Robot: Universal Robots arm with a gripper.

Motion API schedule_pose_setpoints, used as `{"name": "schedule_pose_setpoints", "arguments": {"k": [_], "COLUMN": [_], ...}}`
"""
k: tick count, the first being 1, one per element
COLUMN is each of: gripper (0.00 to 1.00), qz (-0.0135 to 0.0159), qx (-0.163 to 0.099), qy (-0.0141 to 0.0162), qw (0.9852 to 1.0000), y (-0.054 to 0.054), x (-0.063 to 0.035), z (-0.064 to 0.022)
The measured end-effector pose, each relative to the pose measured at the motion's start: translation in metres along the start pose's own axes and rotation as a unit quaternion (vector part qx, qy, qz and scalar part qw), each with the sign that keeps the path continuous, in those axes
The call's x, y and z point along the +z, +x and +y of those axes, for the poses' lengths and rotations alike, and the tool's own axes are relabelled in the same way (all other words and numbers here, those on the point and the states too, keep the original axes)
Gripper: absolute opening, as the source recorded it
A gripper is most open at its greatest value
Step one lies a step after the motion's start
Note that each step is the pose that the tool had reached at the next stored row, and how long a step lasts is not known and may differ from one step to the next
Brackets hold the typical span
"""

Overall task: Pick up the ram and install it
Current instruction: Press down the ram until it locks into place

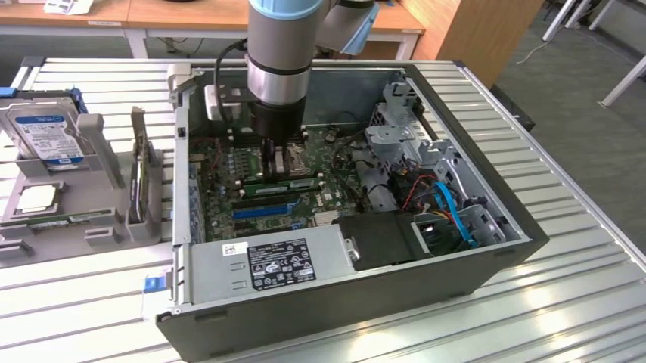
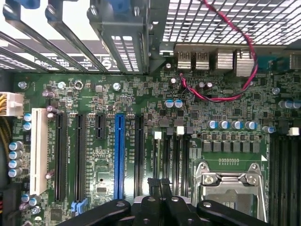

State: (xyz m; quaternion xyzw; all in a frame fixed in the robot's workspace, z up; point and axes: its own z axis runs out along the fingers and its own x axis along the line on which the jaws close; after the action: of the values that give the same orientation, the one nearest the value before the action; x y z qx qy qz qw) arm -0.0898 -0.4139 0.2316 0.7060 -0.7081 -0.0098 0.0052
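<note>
The arm reaches straight down into the open computer case (image 1: 464, 189), which lies on its side on the slatted metal worktop (image 1: 565, 302), filling most of the worktop's middle. The gripper (image 1: 274, 155) sits low over the motherboard (image 2: 94, 99), close to the CPU socket (image 2: 230, 181).

In the wrist view the jaws look closed together, 2 dark tips meeting just above the board beside a set of black memory slots (image 2: 174, 155). Whether a thin board is pinched between them cannot be told from here.

In the exterior view a long green stick, judged to be the ram (image 1: 283, 184), lies along the board just in front of the gripper, apparently seated or nearly seated in a slot. If that reading is right, the pick-up is done and the installation is at or near its end; whether the stick is fully latched cannot be seen.

The blue expansion slot (image 2: 119, 155) lies to one side of the jaws, untouched. A hard drive (image 1: 45, 132) rests in a holder near the worktop's edge on the exterior view's left, well apart from the case.
</note>
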Motion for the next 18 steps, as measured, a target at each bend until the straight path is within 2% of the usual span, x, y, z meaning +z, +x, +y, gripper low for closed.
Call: {"name": "schedule_pose_setpoints", "arguments": {"k": [10,18], "gripper": [0.10,0.10], "qz": [0.0000,0.0000], "qx": [0.000,0.000], "qy": [-0.0003,-0.0004], "qw": [1.0000,1.0000], "y": [0.000,0.000], "x": [-0.0220,-0.0432], "z": [0.0005,0.0009]}}
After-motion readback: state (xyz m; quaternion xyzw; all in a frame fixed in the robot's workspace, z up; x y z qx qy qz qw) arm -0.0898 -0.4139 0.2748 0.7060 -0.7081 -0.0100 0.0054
